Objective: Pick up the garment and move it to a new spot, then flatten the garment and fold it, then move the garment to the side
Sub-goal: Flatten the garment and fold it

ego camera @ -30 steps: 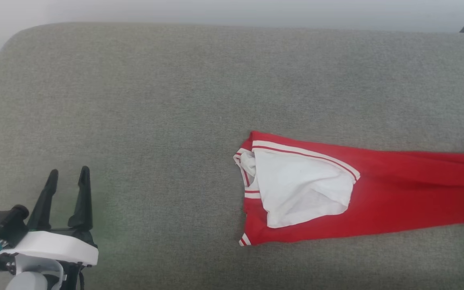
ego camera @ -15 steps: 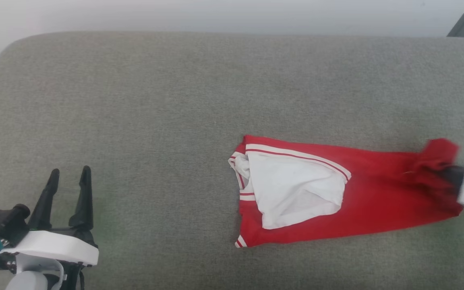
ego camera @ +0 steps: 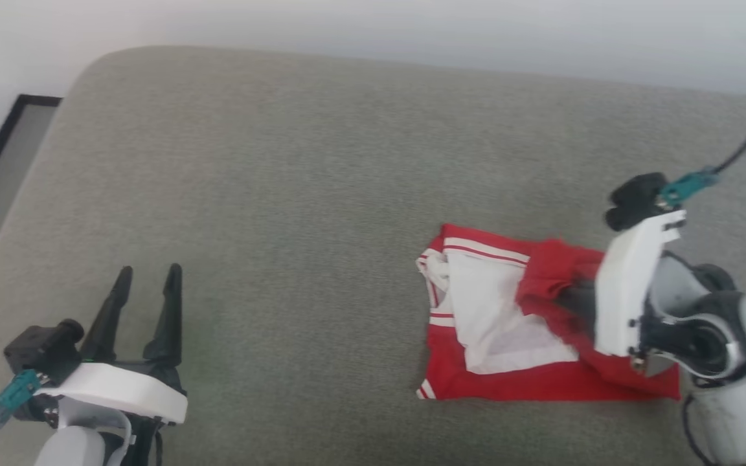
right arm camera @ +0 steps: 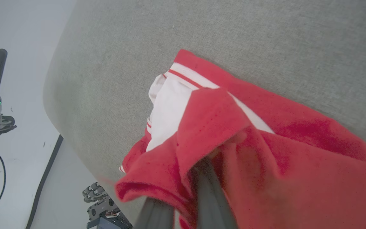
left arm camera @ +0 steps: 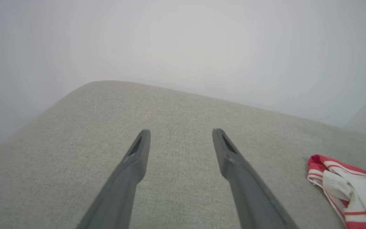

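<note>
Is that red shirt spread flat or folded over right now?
Partly folded: the right gripper pinches the garment, its red end doubled over the white sleeve.

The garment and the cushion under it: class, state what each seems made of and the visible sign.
The garment: soft knit cloth, probably jersey, matte red and white; it bunches into loose folds and a stitched hem shows. The cushion: woven upholstery fabric, matte grey-beige; a fine flecked weave shows up close.
</note>
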Controlling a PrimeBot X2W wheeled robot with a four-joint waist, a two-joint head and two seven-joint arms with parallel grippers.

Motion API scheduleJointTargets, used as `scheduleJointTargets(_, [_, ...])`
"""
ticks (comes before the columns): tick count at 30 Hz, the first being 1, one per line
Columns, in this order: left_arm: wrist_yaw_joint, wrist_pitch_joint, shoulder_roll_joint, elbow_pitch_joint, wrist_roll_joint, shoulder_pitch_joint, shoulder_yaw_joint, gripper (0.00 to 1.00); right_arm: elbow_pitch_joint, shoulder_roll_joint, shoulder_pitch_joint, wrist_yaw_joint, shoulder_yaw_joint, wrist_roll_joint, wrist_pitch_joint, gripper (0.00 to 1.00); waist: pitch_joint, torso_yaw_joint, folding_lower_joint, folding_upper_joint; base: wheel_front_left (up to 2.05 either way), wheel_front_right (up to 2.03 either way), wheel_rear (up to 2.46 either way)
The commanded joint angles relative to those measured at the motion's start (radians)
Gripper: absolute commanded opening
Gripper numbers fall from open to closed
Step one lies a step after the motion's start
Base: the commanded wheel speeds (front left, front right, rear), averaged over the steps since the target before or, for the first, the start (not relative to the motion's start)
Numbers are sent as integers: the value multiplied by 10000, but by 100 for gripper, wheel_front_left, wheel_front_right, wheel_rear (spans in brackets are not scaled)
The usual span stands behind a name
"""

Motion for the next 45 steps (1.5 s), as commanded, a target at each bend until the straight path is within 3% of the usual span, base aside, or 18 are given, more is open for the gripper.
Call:
scheduleJointTargets(1, [-32,15,-54,57,26,-158,-53,100,142,91,-141,-1,214,-54,-87,0,-74,244,0,0,0,0,0])
scheduleJointTargets(8, [-117,-5,-112,310,-88,-304,-272,100,1084,191,-580,-1,1156,-105,-444,0,-232,651,0,0,0,0,0])
scheduleJointTargets(10, [-138,-20,-132,354,-92,-288,-304,100,1297,188,-693,-1,1269,-72,-598,41,-276,692,0,0,0,0,0])
scheduleJointTargets(11, [-142,-26,-139,376,-100,-265,-307,100,1364,182,-711,-1,1318,-44,-643,66,-301,697,0,0,0,0,0])
scheduleJointTargets(12, [-144,-27,-133,390,-109,-235,-297,100,1389,163,-725,-1,1362,-5,-675,98,-328,691,0,0,0,0,0])
scheduleJointTargets(27, [-44,-45,263,199,-429,364,226,100,742,-880,-320,-1,457,200,-2524,100,-809,-423,0,0,0,0,0])
scheduleJointTargets(35, [86,-58,487,8,-371,867,415,100,939,-1466,476,-1,170,-132,-4713,100,-1215,-1205,0,0,0,0,0])
scheduleJointTargets(45, [124,-64,731,-31,-488,1529,621,100,1502,-1688,1626,-1,-82,-1017,-7798,100,-1783,-1807,0,0,0,0,0])
